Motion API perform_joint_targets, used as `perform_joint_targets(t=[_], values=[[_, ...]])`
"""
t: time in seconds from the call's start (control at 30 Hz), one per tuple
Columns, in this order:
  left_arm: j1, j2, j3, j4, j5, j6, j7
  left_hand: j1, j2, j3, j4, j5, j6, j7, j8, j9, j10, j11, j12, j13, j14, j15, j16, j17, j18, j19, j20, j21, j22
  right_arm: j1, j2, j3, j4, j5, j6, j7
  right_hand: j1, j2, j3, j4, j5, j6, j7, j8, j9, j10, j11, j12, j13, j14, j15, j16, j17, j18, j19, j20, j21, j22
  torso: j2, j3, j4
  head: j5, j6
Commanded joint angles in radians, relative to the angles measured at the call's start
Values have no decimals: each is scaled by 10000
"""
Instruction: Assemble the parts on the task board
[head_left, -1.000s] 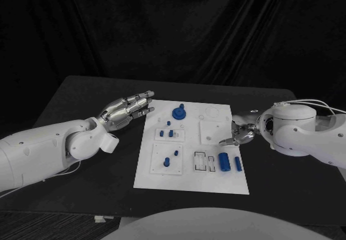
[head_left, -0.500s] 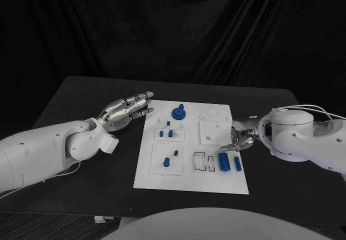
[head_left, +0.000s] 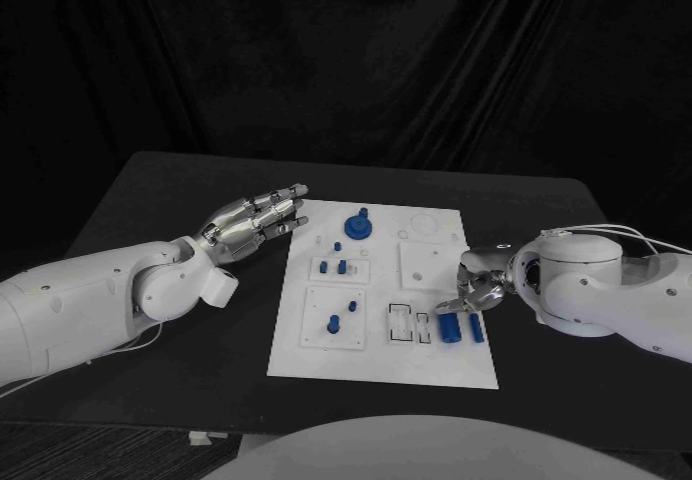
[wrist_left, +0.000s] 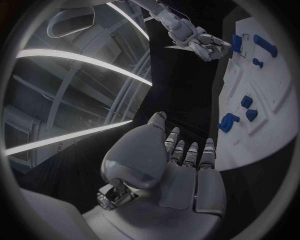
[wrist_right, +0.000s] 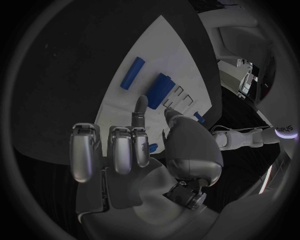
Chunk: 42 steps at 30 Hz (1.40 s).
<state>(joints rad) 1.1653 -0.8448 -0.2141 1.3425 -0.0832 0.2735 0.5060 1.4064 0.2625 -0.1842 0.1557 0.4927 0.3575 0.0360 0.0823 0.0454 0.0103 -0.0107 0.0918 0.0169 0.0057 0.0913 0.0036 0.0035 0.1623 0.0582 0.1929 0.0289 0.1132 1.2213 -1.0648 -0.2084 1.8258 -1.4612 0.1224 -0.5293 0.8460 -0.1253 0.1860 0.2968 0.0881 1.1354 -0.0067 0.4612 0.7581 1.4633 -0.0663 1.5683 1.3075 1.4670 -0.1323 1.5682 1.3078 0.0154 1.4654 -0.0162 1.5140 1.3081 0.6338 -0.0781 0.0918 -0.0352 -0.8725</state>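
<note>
Black table (head_left: 173, 200), dark curtain (head_left: 361, 80) behind. White task board (head_left: 378, 355) lies mid-table with small blue parts (head_left: 449, 326) on it. Left hand (head_left: 257, 222) hovers flat beside board's far left corner, fingers straight, holding nothing. Right hand (head_left: 480, 287) over board's right edge just above two blue bars, fingers partly curled; grip unclear.

A matt black table (head_left: 173, 190) is seen, a smooth white plastic-looking task board (head_left: 433, 370), and glossy blue parts (head_left: 449, 326).

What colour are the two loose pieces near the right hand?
Blue: the two loose pieces lie on the white task board, clearest in the right wrist view.
</note>
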Motion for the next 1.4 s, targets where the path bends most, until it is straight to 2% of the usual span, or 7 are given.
perform_joint_targets(t=[0.03, 0.3, 0.63, 0.7, 0.9, 1.1, 1.4], values=[[-18, -1, 9, 14, 21, 154, 139, -6, 94, -18, -49, 59, 24, 4, 59, 9, -1, 81, 13, 14, -2, 32, 11, -4, 106, 6, 30, -3, -12, -100, 31, 2, -18, 92, -194, -113, -109, -88, -80, -3, -66, -119, 6, -116, -24, 1075, -3, 25, 2633, 1038, -29, 26, 2630, 16, 751, -48, -75, 2403, 1, -1, -1, 6, -2], [-24, 2, 9, 7, 21, 170, 117, -6, 94, -18, -49, 59, 24, 4, 59, 9, -1, 81, 13, 14, -2, 32, 11, -4, 106, 6, 30, -3, -12, -249, 129, 1, -93, 108, 62, -291, -266, -282, -273, 10, -242, -403, 190, -866, -451, 1075, 148, 25, 2633, 1022, 112, -18, 2562, 78, 633, 68, -325, 2315, 1, 0, 4, 5, -2], [-33, 16, 9, 9, 21, 170, 79, -9, 91, -14, -63, 61, 14, 12, 59, 7, 1, 93, 6, 12, -9, 29, 6, -7, 110, 1, 29, -6, -25, -366, 341, 1, -213, 261, 235, -186, 323, -281, -203, -16, 224, -352, 217, -1117, -573, 1075, 164, 25, 2633, 956, 221, -203, 2280, 141, 521, 175, -580, 2229, -3, 1, -1, 2, -2], [-33, 9, 9, 17, 21, 169, 77, -9, 91, -14, -63, 61, 14, 12, 59, 7, 1, 93, 6, 12, -9, 29, 6, -7, 110, 1, 29, -6, -25, -379, 379, 1, -244, 271, 396, -206, 963, -198, -81, -40, 1090, -495, 251, -1253, -573, 1075, 184, 25, 2633, 916, 262, -320, 2109, 191, 429, 221, -791, 2158, -3, 2, 1, 18, -2], [-35, -21, 9, 39, 21, 148, 112, -9, 91, -11, -71, 63, -2, 16, 56, 5, 1, 98, 4, 11, -9, 25, 6, -7, 112, 1, 29, -7, -27, -400, 431, 1, -300, 307, 671, -254, 1979, -103, 131, -269, 2408, -863, 381, -1535, -576, 1075, 279, 25, 2633, 888, 344, -420, 1971, 245, 335, 296, -1055, 2077, -1, 0, 4, 31, -2], [-35, -56, 9, 45, 21, 123, 126, -8, 91, -10, -74, 65, -4, 19, 56, 5, 1, 101, 5, 11, -8, 25, 7, -7, 112, 2, 29, -7, -25, -407, 457, 1, -320, 751, 694, -304, 2345, -93, 199, -492, 2792, -1232, 495, -1644, -561, 1075, 372, 25, 2633, 861, 419, -505, 1857, 295, 247, 360, -1294, 2003, -4, 0, 7, 27, -2], [-36, -45, 9, 33, 21, 146, 122, -6, 90, -7, -81, 69, -6, 23, 56, 4, 2, 107, 10, 12, -7, 26, 8, -6, 113, 2, 30, -7, -26, -405, 357, 3, -182, 1585, -235, -180, 2938, 34, 572, -1242, 4362, -1653, 471, -1113, -100, 1075, 357, 25, 2633, 875, 416, -480, 1896, 293, 283, 366, -1310, 2018, -2, -3, 2, 83, -2]])
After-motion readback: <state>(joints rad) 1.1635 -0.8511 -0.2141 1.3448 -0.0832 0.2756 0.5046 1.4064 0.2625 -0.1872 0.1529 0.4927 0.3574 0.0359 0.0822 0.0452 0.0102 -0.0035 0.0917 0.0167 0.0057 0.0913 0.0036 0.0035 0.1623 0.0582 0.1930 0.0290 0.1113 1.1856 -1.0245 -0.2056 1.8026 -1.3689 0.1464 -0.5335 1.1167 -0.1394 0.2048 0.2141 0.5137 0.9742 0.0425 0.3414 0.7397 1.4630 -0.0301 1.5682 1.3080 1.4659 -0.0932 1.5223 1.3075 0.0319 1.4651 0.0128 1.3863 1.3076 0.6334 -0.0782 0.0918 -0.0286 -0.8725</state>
